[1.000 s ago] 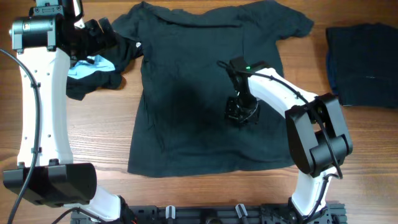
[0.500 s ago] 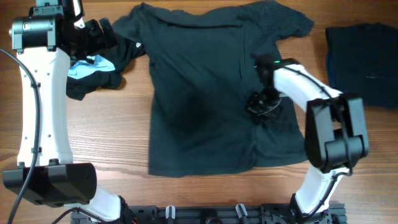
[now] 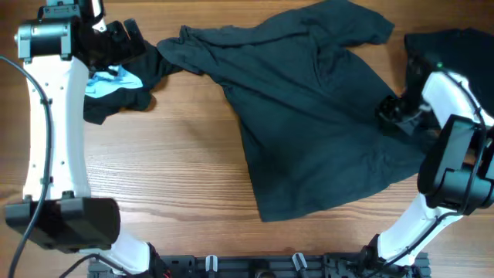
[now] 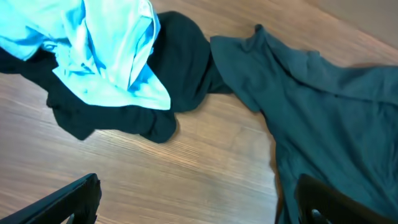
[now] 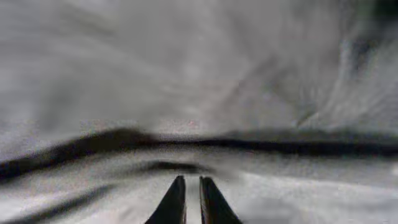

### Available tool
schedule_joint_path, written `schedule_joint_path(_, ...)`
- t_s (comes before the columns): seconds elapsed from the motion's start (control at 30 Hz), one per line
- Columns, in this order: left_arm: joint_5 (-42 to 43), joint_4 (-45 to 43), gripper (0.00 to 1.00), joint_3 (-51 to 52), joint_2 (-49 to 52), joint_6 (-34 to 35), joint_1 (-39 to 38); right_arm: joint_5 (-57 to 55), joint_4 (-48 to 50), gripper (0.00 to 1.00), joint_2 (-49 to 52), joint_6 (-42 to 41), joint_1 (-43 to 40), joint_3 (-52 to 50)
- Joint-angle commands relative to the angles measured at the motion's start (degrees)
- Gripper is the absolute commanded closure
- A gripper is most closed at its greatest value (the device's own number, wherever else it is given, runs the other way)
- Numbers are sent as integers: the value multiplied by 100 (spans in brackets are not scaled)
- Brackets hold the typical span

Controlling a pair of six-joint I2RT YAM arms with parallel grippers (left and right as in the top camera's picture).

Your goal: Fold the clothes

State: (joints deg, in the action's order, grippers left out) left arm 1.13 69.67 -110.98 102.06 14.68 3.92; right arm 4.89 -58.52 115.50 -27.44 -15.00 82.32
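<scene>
A plain wooden tabletop (image 3: 177, 154) carries everything we see from overhead, and we judge the folding well short of done. One dark garment (image 3: 471, 54) lies squared off, apparently folded, at the far right corner. The big dark T-shirt (image 3: 309, 131) sprawls askew and rumpled from the far edge down toward the near right, and a black garment (image 3: 116, 104) with a light blue one (image 3: 116, 79) on it sits heaped at the far left corner. So the shirt and the heap are left. The right arm (image 3: 455, 154) has its jaws down at the shirt's right edge, just beside the folded garment, with the cloth drawn toward them. The left arm (image 3: 54, 116) holds its jaws above the heap. From the left wrist we find those jaws spread wide and empty. The blue and black heap is ahead on the left, the shirt's collar end is ahead on the right, and bare wood lies between. From the right wrist the picture is blurred, yet we see the jaws closed to a sliver, with shirt cloth filling the view right up against them. We take them to be pinching the shirt.
</scene>
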Motion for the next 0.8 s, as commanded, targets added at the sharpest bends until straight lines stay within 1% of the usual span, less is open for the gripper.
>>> schedule_joint_path(0.0,0,-46,0,-46,361,-321,9,442,-732,81,2,636,247,1495)
schedule_joint_path(0.03,92,-76,0,-46,463,-525,4,708,-1051,73,-2,809,328,2013)
schedule_joint_path(0.07,136,-114,1,-46,555,-647,-2,857,-1224,64,-2,911,378,2293)
schedule_joint_path(0.13,192,-203,1,-46,809,-990,-7,1252,-1679,39,-2,1182,560,3025)
schedule_joint_path(0.17,229,-297,5,-46,1027,-1141,-7,1318,-1932,30,-4,1285,739,3401)
schedule_joint_path(0.23,275,-437,14,-46,1331,-1176,-7,1316,-2179,28,-7,1401,992,3630)
schedule_joint_path(0.3,501,-562,21,-46,1657,-1353,-26,1316,-2284,26,-4,1401,1198,3646)
schedule_joint_path(0.33,619,-636,23,-46,1816,-1456,-63,1314,-2304,25,-4,1399,1320,3646)
schedule_joint_path(0.43,734,-920,21,-46,2109,-1703,-256,1316,-2275,25,-4,1384,1502,3646)
schedule_joint_path(0.53,826,-1327,14,-46,2299,-1897,-520,1316,-2280,25,-4,1375,1547,3646)
schedule_joint_path(0.6,828,-1628,9,-46,2457,-1897,-704,1316,-2319,25,-4,1377,1547,3646)
schedule_joint_path(0.63,824,-1768,9,-46,2559,-1897,-809,1314,-2341,25,-4,1379,1547,3646)
schedule_joint_path(0.7,660,-1847,13,-46,2730,-1818,-896,1296,-2385,25,-4,1384,1547,3646)
schedule_joint_path(0.77,146,-1779,18,-46,2839,-1360,-870,1246,-2448,24,-4,1397,1547,3646)
